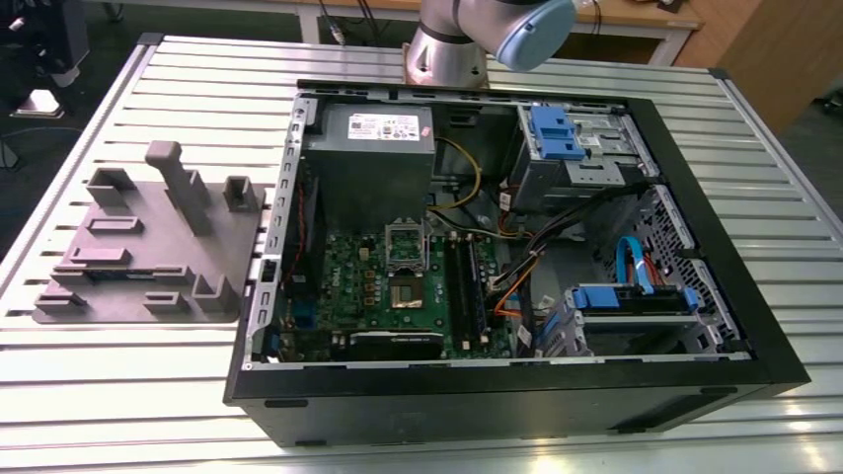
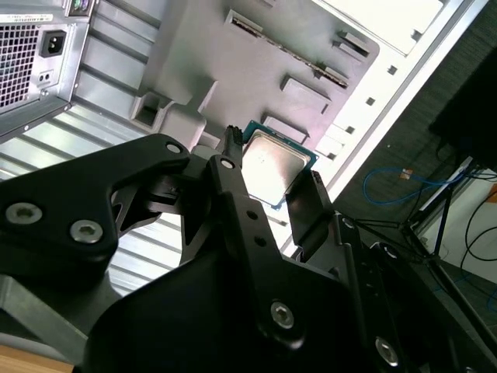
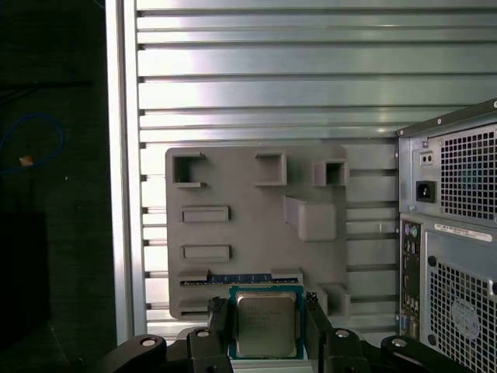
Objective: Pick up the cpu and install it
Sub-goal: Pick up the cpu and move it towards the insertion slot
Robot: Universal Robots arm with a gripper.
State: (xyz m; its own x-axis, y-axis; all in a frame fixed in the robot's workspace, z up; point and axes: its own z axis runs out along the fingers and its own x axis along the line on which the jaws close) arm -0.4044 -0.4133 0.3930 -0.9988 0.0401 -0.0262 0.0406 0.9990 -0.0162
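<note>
Exterior view, carrier: one slatted metal surface (image 1: 118, 415).
Exterior view, tray: one grey fixture tray (image 1: 145, 257) with upright blocks. It lies near the surface's edge on the exterior view's left, just beside the case.
Exterior view, case: one open black computer case (image 1: 527, 400) sits across the surface's middle and reaches toward the edge on the exterior view's right.
Exterior view, inside the case: one green motherboard (image 1: 395, 316) with one dark square socket (image 1: 406, 289), one grey power supply (image 1: 375, 133) and two blue drive brackets (image 1: 559, 130).
Exterior view, arm: one silver arm (image 1: 445, 49) with a pale blue cap stands at the surface's far edge, behind the case.
First wrist view, task thing: one cpu (image 3: 265, 322), silvery top toward the camera, sits between the jaws in front of the tray's edge. I cannot tell whether it touches the tray.
First wrist view, jaws: two black jaws are closed in on the cpu, one against each opposite side, gripping it.
First wrist view, tray top: three box pockets in a row and two flat bars.
First wrist view, case: its rear panel (image 3: 454, 233) stands beside the tray, with vent grilles and one power inlet.
First wrist view, past the surface's edge: one blue cable (image 3: 31, 136) on dark floor.
Second wrist view, task thing: the cpu (image 2: 273, 165) is seen at a slant with its green rim showing, pinched between the jaws with the tray behind it.
Second wrist view, jaws: narrowly parted, by just the chip's width.
</note>
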